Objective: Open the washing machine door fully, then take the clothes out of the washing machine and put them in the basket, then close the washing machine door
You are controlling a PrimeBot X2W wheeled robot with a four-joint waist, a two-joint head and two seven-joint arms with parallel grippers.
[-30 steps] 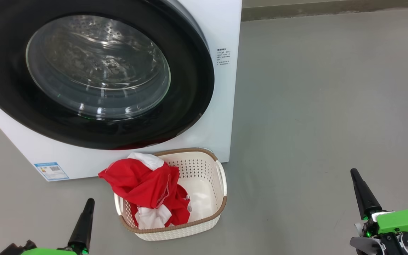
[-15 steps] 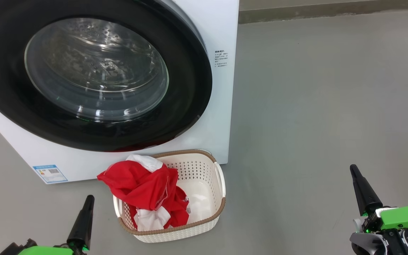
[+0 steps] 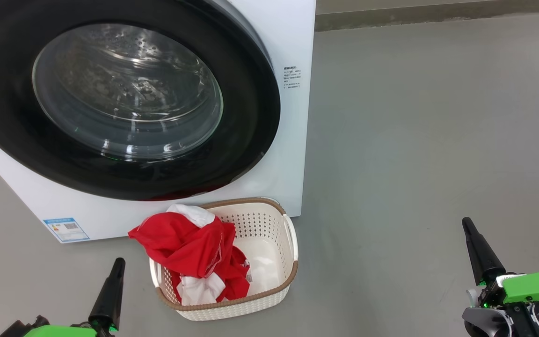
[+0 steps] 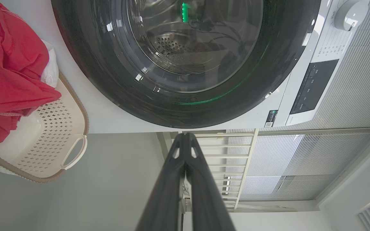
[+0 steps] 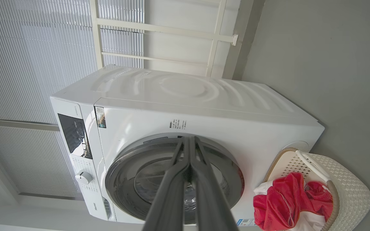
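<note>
Head view: door (image 3: 124, 98) shut on washer (image 3: 295, 140); clothes (image 3: 190, 252) heaped in basket (image 3: 232, 311) by washer's front, spilling over left rim. Left gripper (image 3: 117, 267), right gripper (image 3: 468, 229) clenched, empty. Could slip to floor (image 3: 414, 140) if basket nudged.

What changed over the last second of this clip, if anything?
Very little: the head view shifted slightly, which is the camera moving, not the things. Nothing was taken hold of or let go. The left gripper and right gripper stay shut and empty, the washing machine door stays closed, and the clothes stay in the basket.
</note>
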